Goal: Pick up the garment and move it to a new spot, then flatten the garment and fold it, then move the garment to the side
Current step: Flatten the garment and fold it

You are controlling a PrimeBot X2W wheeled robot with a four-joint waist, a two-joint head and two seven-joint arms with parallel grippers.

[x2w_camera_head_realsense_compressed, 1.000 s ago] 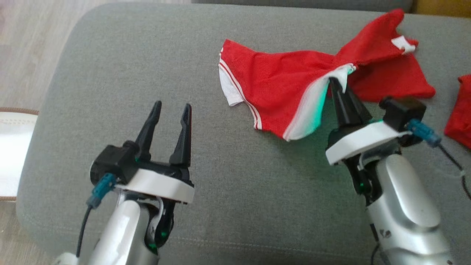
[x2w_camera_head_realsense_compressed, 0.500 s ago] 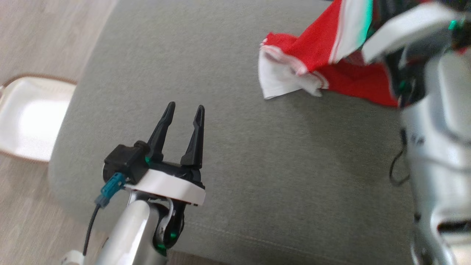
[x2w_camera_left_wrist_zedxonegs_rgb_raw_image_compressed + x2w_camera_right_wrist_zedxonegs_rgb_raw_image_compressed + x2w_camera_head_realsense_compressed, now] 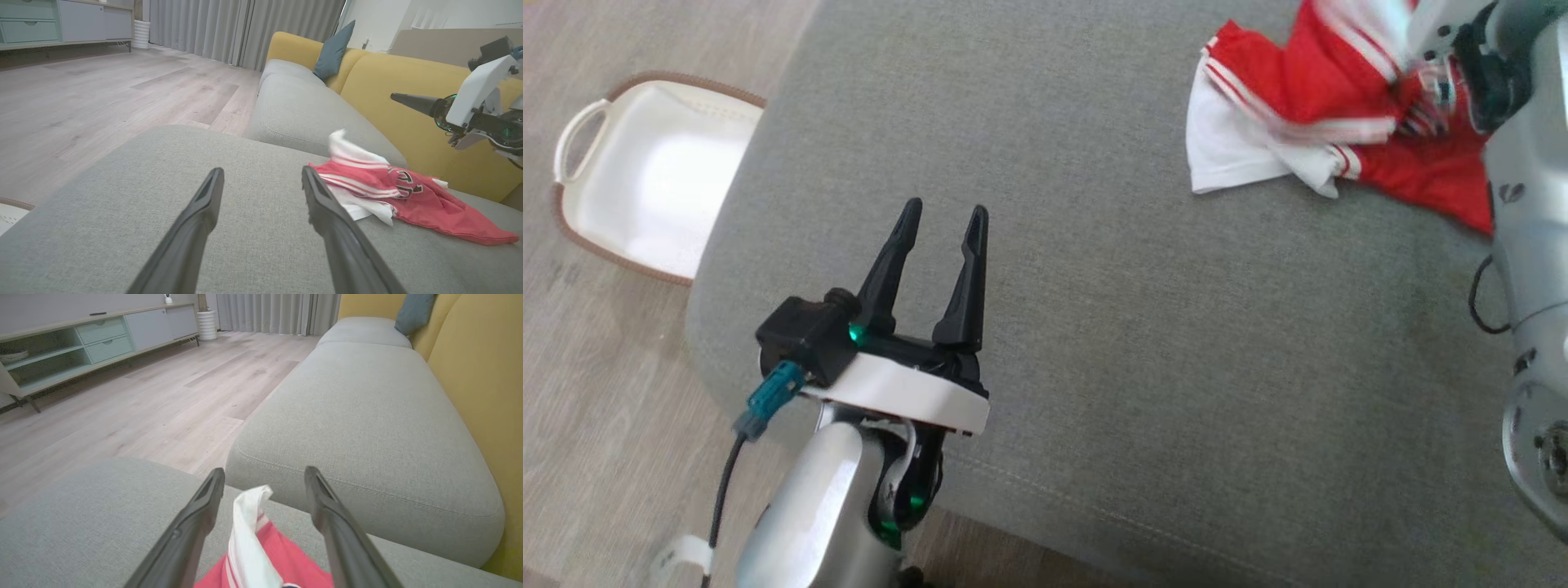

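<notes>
The garment [image 3: 1307,139] lies crumpled on the grey sofa cushion [image 3: 1094,343], below the right claw [image 3: 264,470], which stands open and grips nothing. The left claw [image 3: 947,209] is open too, well apart from it. The cloth looks light, soft and limp; I would take hold at a white-trimmed edge or corner.

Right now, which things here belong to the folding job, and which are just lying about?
Job: garment, grey seat cushion, left gripper, right gripper.
Lying about: white basket, teal pillow, low cabinet.
</notes>
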